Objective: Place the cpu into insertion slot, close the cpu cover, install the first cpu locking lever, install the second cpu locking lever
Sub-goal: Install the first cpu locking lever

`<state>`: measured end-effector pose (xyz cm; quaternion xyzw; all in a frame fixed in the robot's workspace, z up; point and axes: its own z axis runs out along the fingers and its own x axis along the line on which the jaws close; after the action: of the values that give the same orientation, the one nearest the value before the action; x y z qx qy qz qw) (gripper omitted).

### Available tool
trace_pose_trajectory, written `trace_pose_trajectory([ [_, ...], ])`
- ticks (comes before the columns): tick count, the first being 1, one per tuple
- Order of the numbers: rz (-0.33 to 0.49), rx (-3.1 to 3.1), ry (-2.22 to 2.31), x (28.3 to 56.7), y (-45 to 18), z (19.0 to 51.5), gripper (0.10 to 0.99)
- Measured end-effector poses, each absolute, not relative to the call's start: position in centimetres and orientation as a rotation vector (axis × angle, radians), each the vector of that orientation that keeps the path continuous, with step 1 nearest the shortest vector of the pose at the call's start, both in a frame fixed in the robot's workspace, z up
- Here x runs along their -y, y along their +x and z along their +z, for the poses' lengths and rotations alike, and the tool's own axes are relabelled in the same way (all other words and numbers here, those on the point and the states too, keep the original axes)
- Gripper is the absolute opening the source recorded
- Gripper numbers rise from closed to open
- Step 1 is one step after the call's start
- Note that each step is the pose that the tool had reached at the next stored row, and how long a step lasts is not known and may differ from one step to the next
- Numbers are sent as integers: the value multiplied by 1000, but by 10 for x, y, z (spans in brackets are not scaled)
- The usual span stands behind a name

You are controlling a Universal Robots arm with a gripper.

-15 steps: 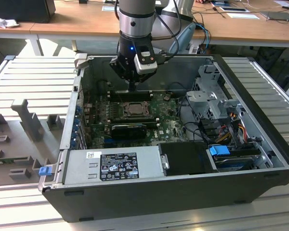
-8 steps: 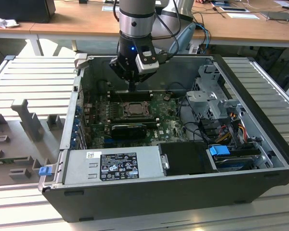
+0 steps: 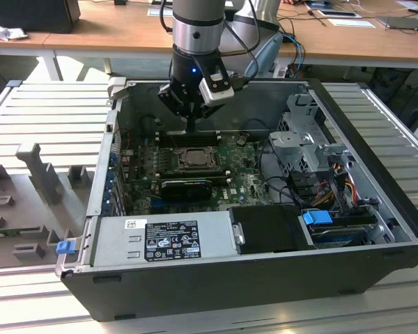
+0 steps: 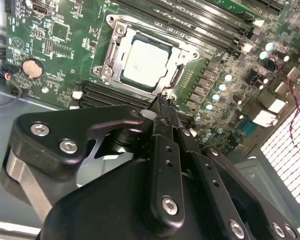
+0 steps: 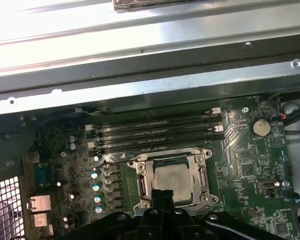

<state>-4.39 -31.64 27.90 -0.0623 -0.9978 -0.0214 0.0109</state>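
Silver-grey cylindrical arm (image 3: 195, 21), black band (image 3: 193, 62), small blue light (image 3: 193, 70). White boxy module (image 3: 217, 87), black cables (image 3: 249, 43). Matte black gripper (image 4: 162, 105), silver screw heads (image 4: 40, 129).

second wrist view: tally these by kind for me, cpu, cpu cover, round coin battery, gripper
cpu: 1
cpu cover: 1
coin battery: 1
gripper: 1
total: 4
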Motion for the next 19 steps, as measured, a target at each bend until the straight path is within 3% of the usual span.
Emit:
trace_pose_trajectory([
  [19, -66, 3127, 88, 316, -44, 278, 106],
])
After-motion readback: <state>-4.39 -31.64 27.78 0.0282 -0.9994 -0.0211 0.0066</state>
